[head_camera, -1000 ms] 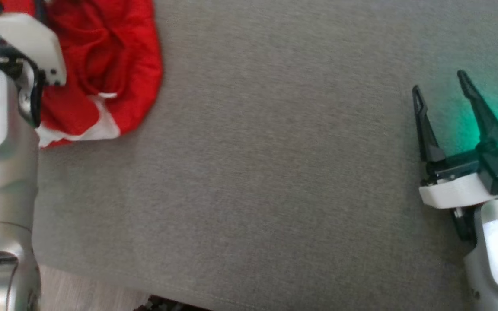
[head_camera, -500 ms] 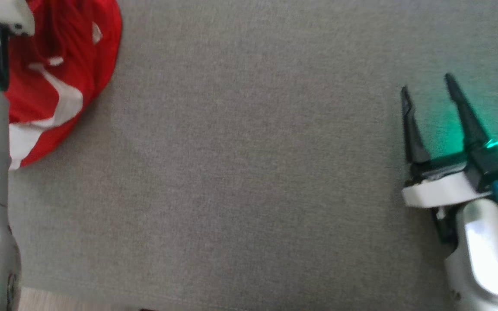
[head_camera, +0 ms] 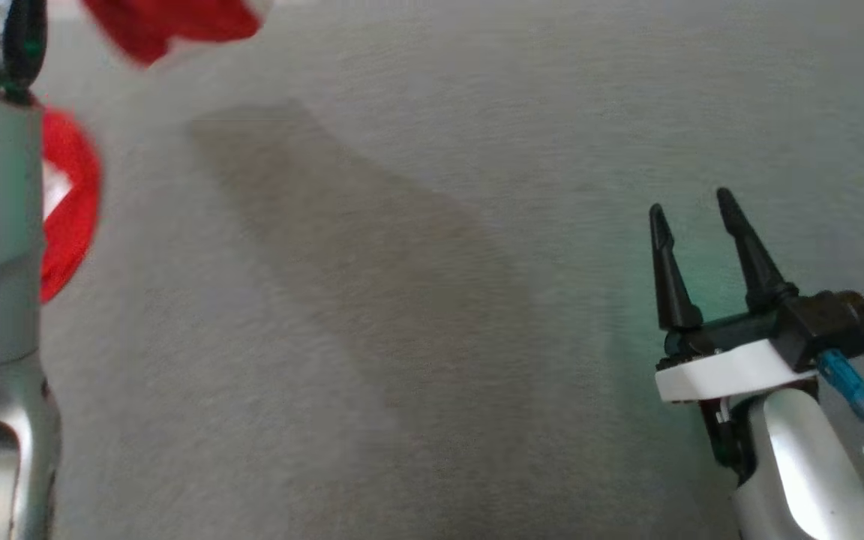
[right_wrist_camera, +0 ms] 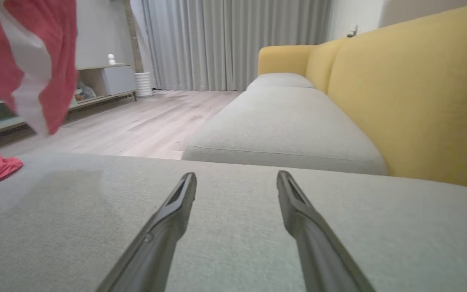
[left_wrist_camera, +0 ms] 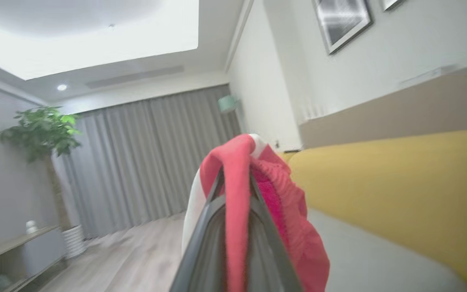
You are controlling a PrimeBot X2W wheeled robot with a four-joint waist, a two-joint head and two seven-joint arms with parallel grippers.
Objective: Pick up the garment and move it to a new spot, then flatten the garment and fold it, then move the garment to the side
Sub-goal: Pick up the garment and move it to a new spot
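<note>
- Left tool [left_wrist_camera: 235, 178]: pinched narrow on a bunched fold of the garment [left_wrist_camera: 294, 231], which drapes over its fingers and hangs below them.
- Right tool [head_camera: 691, 206]: spread wide and holding nothing, low over the grey sofa seat [head_camera: 432, 300].
- Progress: pick-up looks done. Setting down, flattening, folding and moving aside all remain.
- Garment: red with white panels, crumpled and limp. One end appears to trail on the seat.

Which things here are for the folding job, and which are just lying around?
For the job: red garment, left gripper holding it, right gripper, grey seat cushion.
Just around: potted plant, framed picture, curtains.
</note>
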